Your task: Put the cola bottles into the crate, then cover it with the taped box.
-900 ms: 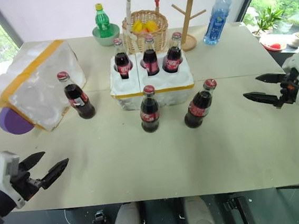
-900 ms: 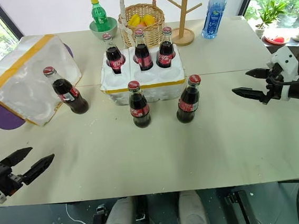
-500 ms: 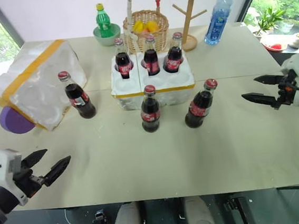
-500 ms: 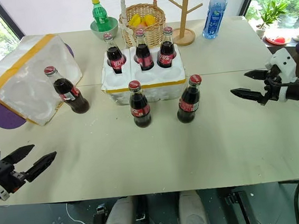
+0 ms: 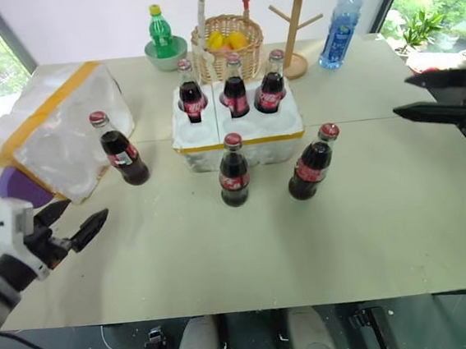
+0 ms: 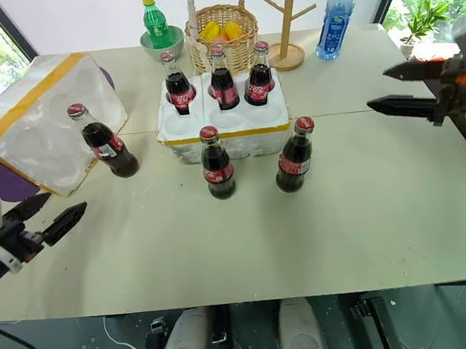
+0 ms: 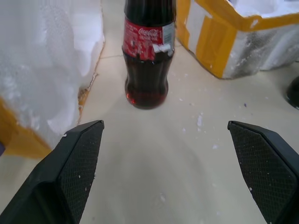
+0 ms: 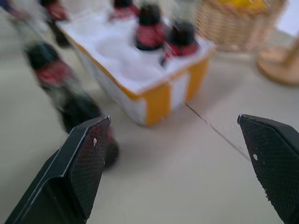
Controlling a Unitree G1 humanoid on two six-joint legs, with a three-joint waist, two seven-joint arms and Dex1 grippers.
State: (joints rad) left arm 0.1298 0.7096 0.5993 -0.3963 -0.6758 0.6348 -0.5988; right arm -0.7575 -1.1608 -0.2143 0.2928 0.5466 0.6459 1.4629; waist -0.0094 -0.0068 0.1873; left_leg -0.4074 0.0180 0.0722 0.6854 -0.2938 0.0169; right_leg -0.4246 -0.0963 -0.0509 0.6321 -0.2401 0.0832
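The white foam crate [image 5: 253,125] with its yellow band sits mid-table, three cola bottles [image 5: 234,85] standing in its back row. Three more stand on the table: one [image 5: 120,150] beside the taped box [image 5: 55,126], two [image 5: 233,170] [image 5: 313,163] before the crate. My left gripper [image 5: 84,212] hovers open at the near left, pointing at the left bottle [image 7: 147,51], with a gap between them. Over the right side my right gripper [image 5: 403,96] is raised and open, facing the crate [image 8: 145,79].
Behind the crate stand a wicker basket [image 5: 226,39] with fruit, a green soda bottle [image 5: 158,29] in a bowl, a wooden mug tree [image 5: 295,28] and a blue-capped water bottle [image 5: 340,25]. A purple disc [image 5: 18,188] lies under the box's near corner.
My left gripper has risen and come forward toward the left bottle. My right gripper has lifted higher and shifted toward the table's right edge. Both stay open.
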